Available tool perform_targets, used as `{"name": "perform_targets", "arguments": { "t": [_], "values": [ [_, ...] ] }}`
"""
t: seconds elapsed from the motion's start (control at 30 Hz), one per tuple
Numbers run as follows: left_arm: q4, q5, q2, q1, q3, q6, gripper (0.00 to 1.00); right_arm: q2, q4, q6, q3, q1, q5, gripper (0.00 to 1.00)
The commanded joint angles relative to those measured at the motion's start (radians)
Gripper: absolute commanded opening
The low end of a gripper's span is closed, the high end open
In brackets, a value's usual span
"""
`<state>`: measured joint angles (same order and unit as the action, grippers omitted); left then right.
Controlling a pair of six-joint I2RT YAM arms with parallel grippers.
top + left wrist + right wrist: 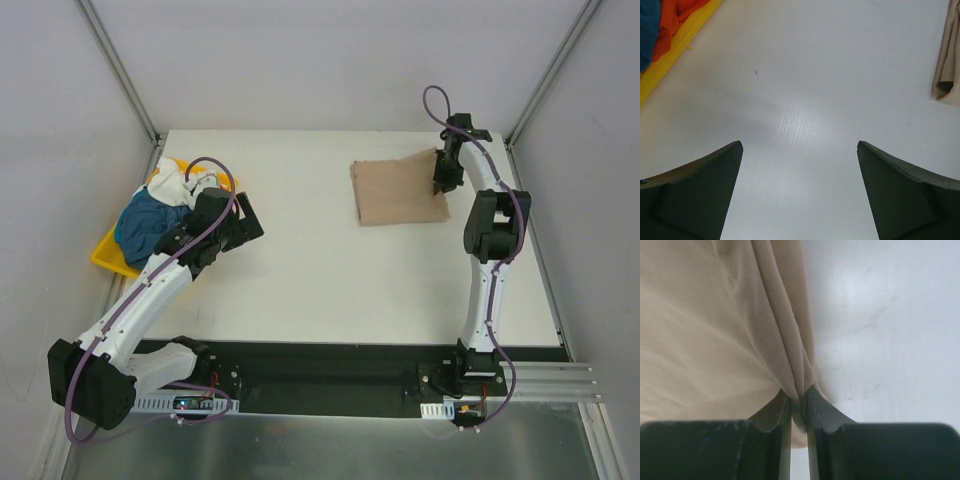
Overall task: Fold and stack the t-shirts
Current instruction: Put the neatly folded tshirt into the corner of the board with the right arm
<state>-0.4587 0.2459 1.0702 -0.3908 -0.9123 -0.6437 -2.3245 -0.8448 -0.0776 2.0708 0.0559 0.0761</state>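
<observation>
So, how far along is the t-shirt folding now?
Done: the tan-beige cloth t-shirt looks folded on the table. In hand: the right gripper pinches its edge. To do: teal-blue, white and red-orange shirts, bunched in the yellow plastic tray; the left gripper is open, empty.

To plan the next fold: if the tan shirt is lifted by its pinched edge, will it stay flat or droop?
Probably droop: the tan shirt bunches into soft pleats where the right end effector pinches it. It looks thin, so likely light. Pushed, it would probably wrinkle, not slide.
</observation>
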Motion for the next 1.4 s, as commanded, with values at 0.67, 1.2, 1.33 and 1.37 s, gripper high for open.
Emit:
{"name": "perform_targets", "arguments": {
  "t": [0.67, 1.2, 1.33, 1.37],
  "values": [
    [-0.055, 0.015, 0.091, 0.013, -0.142, -0.071, 0.99, -0.101, 0.177, -0.271, 0.276, -0.255, -0.018, 0.24],
    [-0.066, 0.007, 0.163, 0.013, -0.197, -0.083, 0.99, -0.134, 0.208, -0.243, 0.265, -0.344, -0.048, 0.24],
    [-0.066, 0.003, 0.177, 0.013, -0.204, -0.083, 0.99, -0.124, 0.205, -0.226, 0.24, -0.346, -0.056, 0.23],
    [-0.067, 0.003, 0.175, 0.013, -0.206, -0.083, 0.99, -0.121, 0.208, -0.226, 0.227, -0.346, -0.053, 0.23]
  ]
}}
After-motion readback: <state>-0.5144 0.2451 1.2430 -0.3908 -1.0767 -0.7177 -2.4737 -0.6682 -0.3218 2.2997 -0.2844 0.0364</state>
